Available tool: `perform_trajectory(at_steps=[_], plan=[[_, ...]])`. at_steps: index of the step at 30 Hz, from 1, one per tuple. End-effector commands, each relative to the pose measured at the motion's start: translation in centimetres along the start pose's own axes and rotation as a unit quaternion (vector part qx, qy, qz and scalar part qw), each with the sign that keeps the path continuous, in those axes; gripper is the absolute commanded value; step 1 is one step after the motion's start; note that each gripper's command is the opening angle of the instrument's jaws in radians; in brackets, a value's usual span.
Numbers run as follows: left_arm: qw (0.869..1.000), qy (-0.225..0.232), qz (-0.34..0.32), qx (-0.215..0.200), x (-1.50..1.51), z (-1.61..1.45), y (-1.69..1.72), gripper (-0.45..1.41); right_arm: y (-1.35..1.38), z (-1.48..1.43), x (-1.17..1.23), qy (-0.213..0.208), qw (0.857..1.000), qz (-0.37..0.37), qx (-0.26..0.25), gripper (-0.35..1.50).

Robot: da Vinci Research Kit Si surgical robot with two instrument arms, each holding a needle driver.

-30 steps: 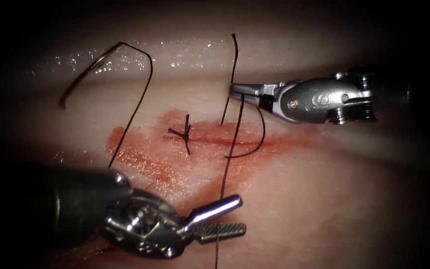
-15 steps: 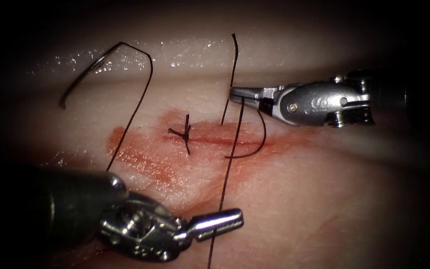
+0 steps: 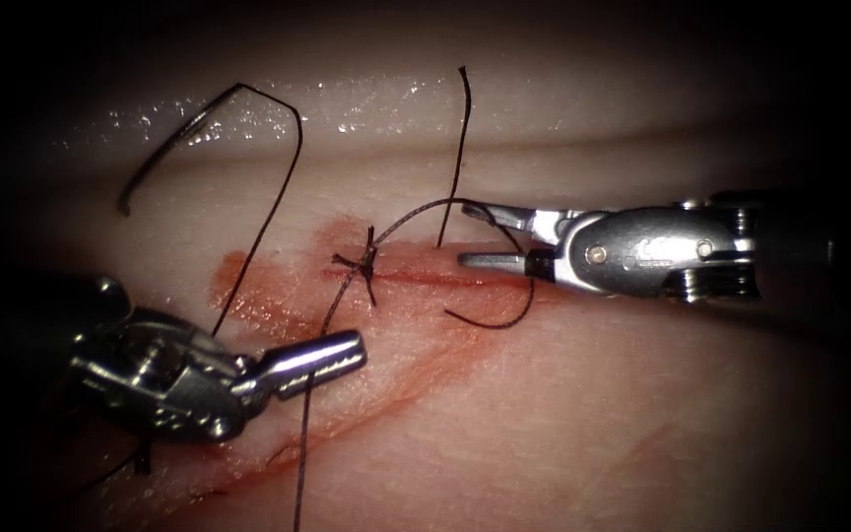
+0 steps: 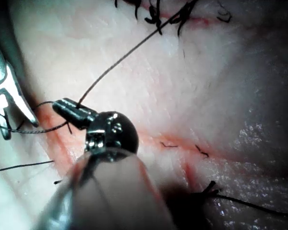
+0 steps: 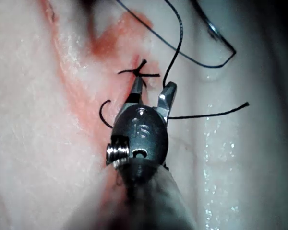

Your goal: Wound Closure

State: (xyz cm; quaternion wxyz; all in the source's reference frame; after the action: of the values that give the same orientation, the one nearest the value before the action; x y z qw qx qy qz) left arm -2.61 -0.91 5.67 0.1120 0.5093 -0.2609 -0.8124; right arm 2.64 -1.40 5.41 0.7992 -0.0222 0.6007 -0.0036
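The tissue [image 3: 593,414] lies across the endoscope view with the cut [image 3: 445,279] running left to right through a smear of red fluid [image 3: 278,315]. The left claw [image 3: 322,357] comes in from the lower left, its jaws closed on the thread [image 3: 332,300], which rises from them past a tied knot [image 3: 366,261] on the cut and arcs over to the right claw [image 3: 475,233]. The right claw sits just above the cut's right part with its jaws parted, gripping nothing; the thread crosses at the upper jaw's tip. The needle [image 3: 164,148] lies free on the tissue surface well to the upper left, not in the tissue, held by neither claw.
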Motion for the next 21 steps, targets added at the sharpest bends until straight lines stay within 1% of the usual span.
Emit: perform_trajectory(at_steps=[1, 3, 7, 10, 13, 16, 18, 21], plan=[[1.000, -0.002, 0.001, 0.001, -0.04, 0.06, 0.06, -0.45, -0.08, 0.06, 0.10, 0.009, 1.000, 0.006, -0.002, 1.25], [1.000, -0.008, 0.006, 0.002, -0.07, 0.02, 0.09, -0.45, -0.14, 0.02, 0.20, 0.011, 1.000, 0.007, 0.001, 1.26], [1.000, -0.014, 0.014, 0.003, -0.09, -0.08, 0.14, -0.45, -0.26, -0.10, 0.47, 0.025, 0.999, 0.018, 0.008, 1.41], [1.000, -0.017, 0.021, 0.003, -0.10, -0.19, 0.15, -0.45, -0.25, -0.27, 0.62, 0.042, 0.999, 0.023, 0.008, 1.43], [0.999, -0.021, 0.033, 0.002, -0.08, -0.31, 0.16, -0.45, -0.12, -0.48, 0.72, 0.061, 0.998, 0.031, -0.007, 1.43], [0.999, -0.024, 0.045, 0.002, -0.05, -0.40, 0.17, -0.45, 0.10, -0.71, 0.77, 0.080, 0.996, 0.043, -0.021, 1.43], [0.998, -0.026, 0.057, 0.003, -0.03, -0.45, 0.17, -0.45, 0.27, -0.83, 0.78, 0.073, 0.995, 0.051, -0.035, 1.43], [0.997, -0.028, 0.065, 0.004, 0.00, -0.51, 0.17, -0.45, 0.48, -0.88, 0.76, 0.064, 0.996, 0.048, -0.036, 1.41]])
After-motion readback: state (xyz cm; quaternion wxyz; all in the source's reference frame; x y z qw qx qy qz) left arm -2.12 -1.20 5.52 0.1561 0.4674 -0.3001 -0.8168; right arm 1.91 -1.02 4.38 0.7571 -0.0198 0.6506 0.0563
